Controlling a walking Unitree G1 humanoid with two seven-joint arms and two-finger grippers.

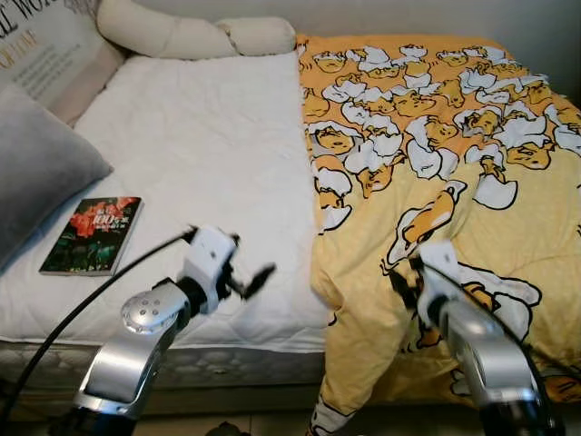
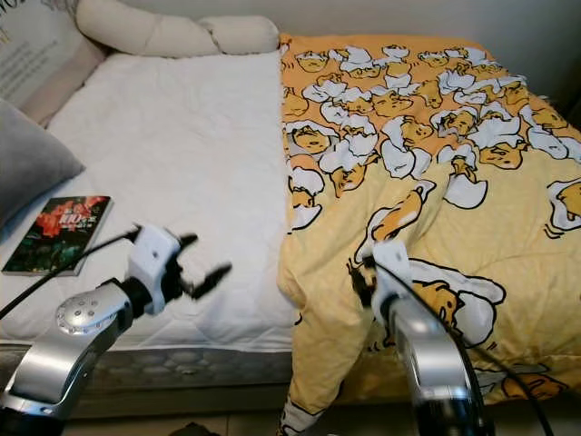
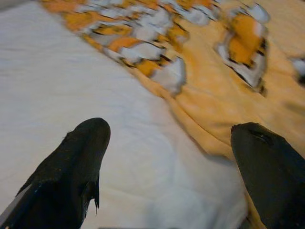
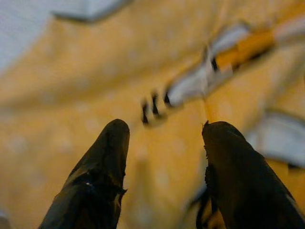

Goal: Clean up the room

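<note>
A yellow blanket (image 1: 436, 182) printed with ducks covers the right half of the bed, and its left edge lies folded along the white sheet (image 1: 209, 145). My left gripper (image 1: 250, 272) hovers open over the sheet near the bed's front edge, just left of the blanket's edge (image 3: 190, 129). My right gripper (image 1: 402, 277) is low over the blanket near the front, and it is open, with yellow fabric (image 4: 167, 157) showing between its fingers. A book (image 1: 93, 234) with a dark flowered cover lies on the sheet at the left.
A grey pillow (image 1: 36, 173) and a printed cushion (image 1: 50, 50) lean at the left. A long cream bolster (image 1: 182, 34) lies along the head of the bed. The blanket hangs over the front edge (image 1: 363, 381) toward the floor.
</note>
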